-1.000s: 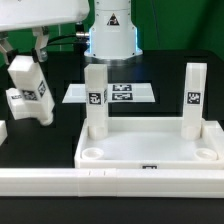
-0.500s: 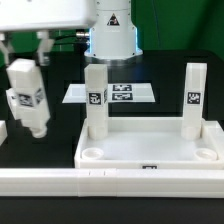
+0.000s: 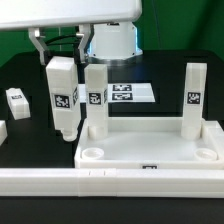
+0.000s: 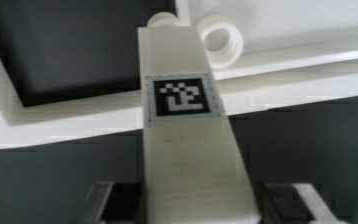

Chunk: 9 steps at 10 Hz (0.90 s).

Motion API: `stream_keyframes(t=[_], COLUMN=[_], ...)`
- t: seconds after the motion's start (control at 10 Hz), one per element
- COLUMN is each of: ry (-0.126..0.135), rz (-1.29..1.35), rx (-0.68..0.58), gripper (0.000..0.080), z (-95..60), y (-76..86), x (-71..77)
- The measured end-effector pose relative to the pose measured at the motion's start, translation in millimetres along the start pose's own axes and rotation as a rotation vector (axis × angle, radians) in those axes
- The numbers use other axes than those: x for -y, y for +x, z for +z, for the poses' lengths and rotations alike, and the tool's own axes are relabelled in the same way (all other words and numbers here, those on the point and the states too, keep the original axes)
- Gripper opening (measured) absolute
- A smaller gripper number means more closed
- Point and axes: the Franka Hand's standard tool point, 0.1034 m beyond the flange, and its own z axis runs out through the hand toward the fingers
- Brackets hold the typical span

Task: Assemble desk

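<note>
The desk's white tabletop [image 3: 150, 148] lies tray-like toward the exterior view's right. Two white tagged legs [image 3: 96, 100] [image 3: 194, 95] stand upright in its far corners. An empty round socket [image 3: 92, 153] shows at its near left corner. My gripper [image 3: 61, 52] is shut on a third white leg [image 3: 63, 100] and holds it upright in the air. That leg hangs just left of the nearer standing leg, its lower tip above the tabletop's left edge. In the wrist view the held leg [image 4: 185, 100] runs away from my gripper [image 4: 197, 205] over the tabletop's rim [image 4: 282, 75], near a round socket [image 4: 224, 40].
The marker board [image 3: 125, 95] lies flat behind the tabletop. A small white block with dark marks [image 3: 18, 102] sits on the black table at the exterior view's left. A long white bar [image 3: 100, 182] runs along the front. The robot base [image 3: 110, 40] stands at the back.
My gripper has carried the leg toward the exterior view's right, from the far left to beside the standing leg. The small white block now shows uncovered.
</note>
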Motion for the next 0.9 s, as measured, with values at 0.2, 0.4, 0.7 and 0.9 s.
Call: stream_keyframes(t=[0.2, 0.4, 0.7, 0.9], ry=[-0.006, 0.024, 0.029, 0.027], rz=[-0.006, 0.054, 0.027, 0.033], rx=[-0.044, -0.053, -0.057, -0.059], gripper=[0.0291, 0.0291, 0.0291, 0.0291], z=[2.0, 1.9, 12.1, 11.2], y=[-7.0, -13.9, -17.6, -16.2], x=[23.6, 85.4, 138.6, 134.3])
